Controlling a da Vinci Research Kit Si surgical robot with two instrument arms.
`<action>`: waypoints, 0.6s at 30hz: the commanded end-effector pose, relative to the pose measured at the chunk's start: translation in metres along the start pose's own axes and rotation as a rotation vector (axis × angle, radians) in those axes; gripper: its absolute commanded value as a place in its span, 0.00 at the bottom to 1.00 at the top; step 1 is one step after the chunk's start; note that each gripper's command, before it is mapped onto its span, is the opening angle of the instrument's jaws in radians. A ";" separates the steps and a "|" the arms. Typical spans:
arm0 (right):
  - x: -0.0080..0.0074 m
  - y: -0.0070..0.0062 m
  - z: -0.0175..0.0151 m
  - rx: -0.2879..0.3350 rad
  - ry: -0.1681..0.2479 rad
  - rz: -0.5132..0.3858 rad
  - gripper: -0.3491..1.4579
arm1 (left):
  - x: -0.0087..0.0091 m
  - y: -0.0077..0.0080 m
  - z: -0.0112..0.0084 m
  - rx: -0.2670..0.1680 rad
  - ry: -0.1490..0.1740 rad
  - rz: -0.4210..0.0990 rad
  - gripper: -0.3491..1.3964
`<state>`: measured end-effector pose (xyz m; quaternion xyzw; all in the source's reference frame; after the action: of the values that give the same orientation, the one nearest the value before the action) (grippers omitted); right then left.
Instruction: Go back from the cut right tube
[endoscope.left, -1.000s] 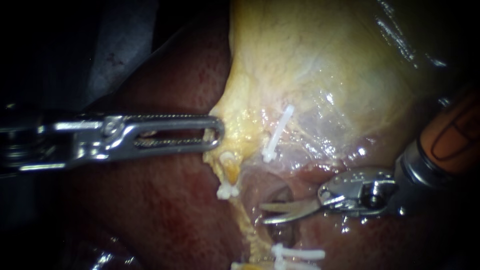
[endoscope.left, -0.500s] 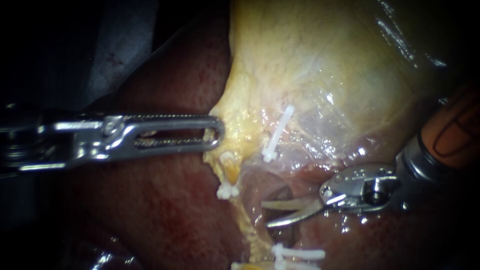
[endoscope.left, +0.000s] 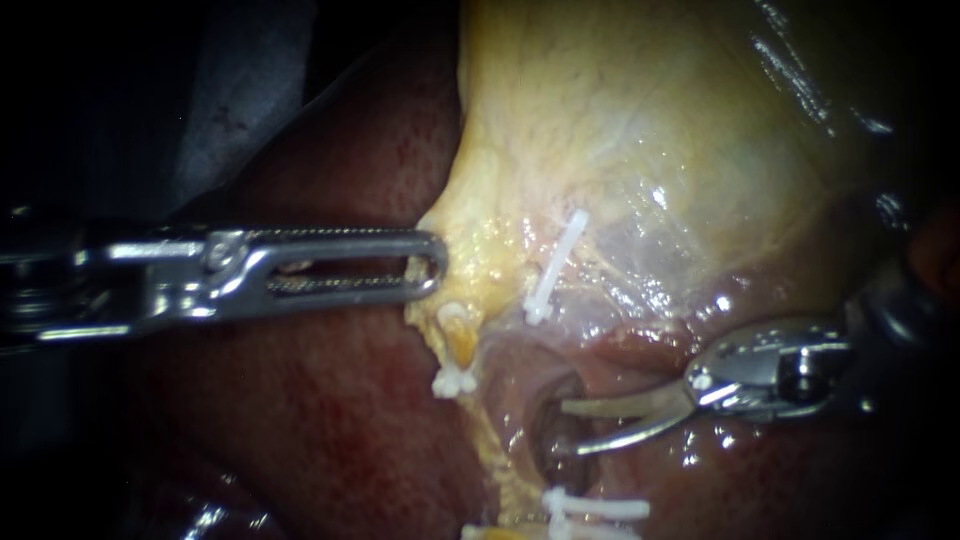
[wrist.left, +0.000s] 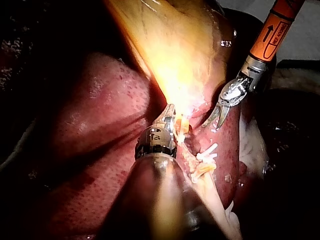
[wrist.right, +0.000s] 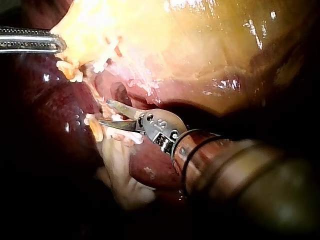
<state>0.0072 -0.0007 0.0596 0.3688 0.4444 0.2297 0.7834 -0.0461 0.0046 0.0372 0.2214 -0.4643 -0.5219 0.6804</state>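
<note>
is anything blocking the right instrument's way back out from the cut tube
Nothing visible does. The right instrument, its curved metal blades open, grips nothing, and only dark red liver lies under its shaft toward the right; white plastic clips sit below the tips, off that path.

A surgical lab: a dark red liver (endoscope.left: 330, 420) and yellow gallbladder (endoscope.left: 620, 120) bearing white clips (endoscope.left: 555, 268), with the left instrument (endoscope.left: 425, 265) and right instrument (endoscope.left: 585, 428) close by.

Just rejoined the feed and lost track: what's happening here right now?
The left instrument holds the gallbladder edge, jaws shut on it, beside the liver. The right instrument, jaws open and empty, has drawn back rightward; its tips sit by the gap between the upper clip and the lower clips.
</note>
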 end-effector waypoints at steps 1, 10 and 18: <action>0.0002 0.0000 -0.0004 -0.004 0.003 0.003 0.41 | 0.0000 0.0000 0.0000 0.000 0.000 0.000 0.00; 0.0020 0.0003 -0.0039 -0.045 0.034 -0.037 0.40 | 0.0001 0.0000 0.0001 0.000 0.000 0.001 0.00; 0.0038 0.0008 -0.0066 -0.077 0.078 -0.089 0.41 | 0.0001 0.0000 0.0001 -0.001 -0.001 0.001 0.00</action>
<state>0.0032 0.0052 0.0558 0.3064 0.4836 0.2254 0.7883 -0.0462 0.0045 0.0374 0.2210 -0.4644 -0.5220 0.6805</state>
